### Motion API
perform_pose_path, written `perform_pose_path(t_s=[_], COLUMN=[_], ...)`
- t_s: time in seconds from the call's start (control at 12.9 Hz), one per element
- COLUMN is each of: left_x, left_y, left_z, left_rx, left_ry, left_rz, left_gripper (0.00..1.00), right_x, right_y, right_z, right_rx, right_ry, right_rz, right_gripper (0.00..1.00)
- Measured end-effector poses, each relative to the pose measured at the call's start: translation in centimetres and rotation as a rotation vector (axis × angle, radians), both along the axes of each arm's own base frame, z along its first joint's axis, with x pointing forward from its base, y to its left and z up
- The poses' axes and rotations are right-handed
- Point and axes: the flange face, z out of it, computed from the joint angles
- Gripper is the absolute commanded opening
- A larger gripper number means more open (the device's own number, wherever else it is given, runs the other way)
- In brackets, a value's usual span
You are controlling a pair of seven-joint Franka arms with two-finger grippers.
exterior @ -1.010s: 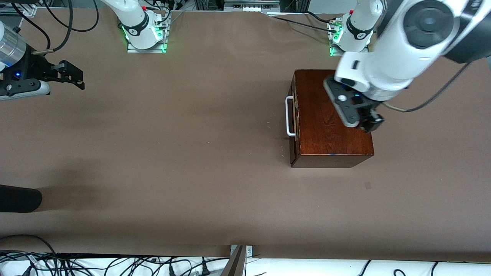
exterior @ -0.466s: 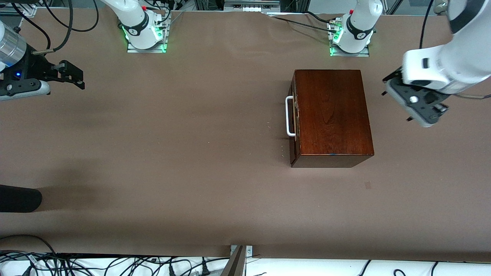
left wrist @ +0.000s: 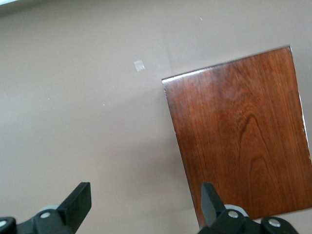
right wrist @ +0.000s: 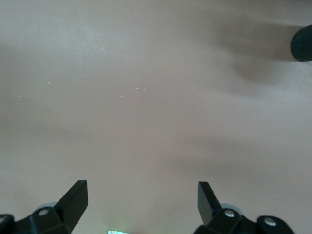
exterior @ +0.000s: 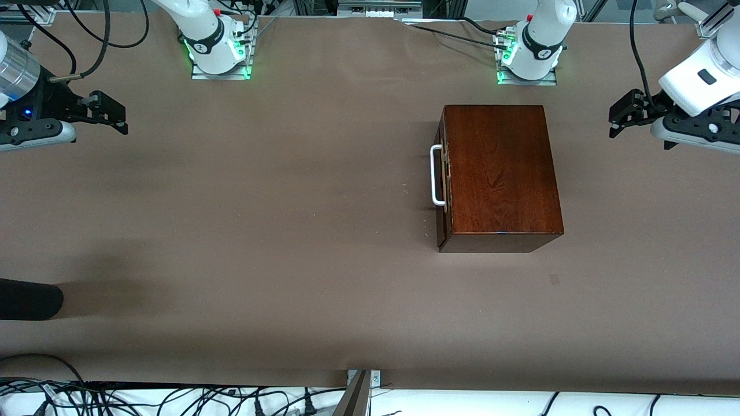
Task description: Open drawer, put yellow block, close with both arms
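Brown counter [exterior: 289, 231] carries, from the right arm's edge: right end effector [exterior: 118, 118] hovering open and empty; closed drawer [exterior: 440, 179] in its box [exterior: 500, 173]; left end effector [exterior: 617, 118] open over the left arm's edge.

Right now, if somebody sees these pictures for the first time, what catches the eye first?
The glossy reddish-brown wooden box stands out on the plain brown table, toward the left arm's end, its drawer shut with the white handle facing the right arm's end. The left tool hangs open over bare table beside the box, and the right tool waits open at the right arm's end. No yellow block is visible.
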Motion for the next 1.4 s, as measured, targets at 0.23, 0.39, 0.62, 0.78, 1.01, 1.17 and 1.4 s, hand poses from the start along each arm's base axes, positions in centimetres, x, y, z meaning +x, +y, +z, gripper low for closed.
perform_pose_path(t_s=[0.23, 0.39, 0.62, 0.78, 1.01, 1.17, 1.4], left_x=[-0.2, -0.4, -0.8, -0.8, -0.7, -0.7, -0.6], left_y=[1.5, 2.5, 2.3, 2.1, 2.1, 2.1, 2.1], left_z=[-1.1, -1.2, -1.2, -1.2, -1.3, -1.4, -1.9], left_rx=[-0.001, -0.001, -0.022, -0.038, -0.038, -0.038, -0.037], left_ry=[0.002, 0.016, 0.033, 0.034, 0.028, 0.028, 0.035], left_rz=[0.048, 0.069, 0.128, 0.168, 0.177, 0.178, 0.178], left_gripper=[1.00, 1.00, 1.00, 1.00, 1.00, 1.00, 1.00], right_x=[0.0, 0.0, 0.0, 0.0, 0.0, 0.0, 0.0], right_y=[0.0, 0.0, 0.0, 0.0, 0.0, 0.0, 0.0], right_z=[0.0, 0.0, 0.0, 0.0, 0.0, 0.0, 0.0], right_rx=[0.000, 0.000, 0.000, 0.000, 0.000, 0.000, 0.000], right_ry=[0.000, 0.000, 0.000, 0.000, 0.000, 0.000, 0.000], right_rz=[0.000, 0.000, 0.000, 0.000, 0.000, 0.000, 0.000], right_gripper=[1.00, 1.00, 1.00, 1.00, 1.00, 1.00, 1.00])
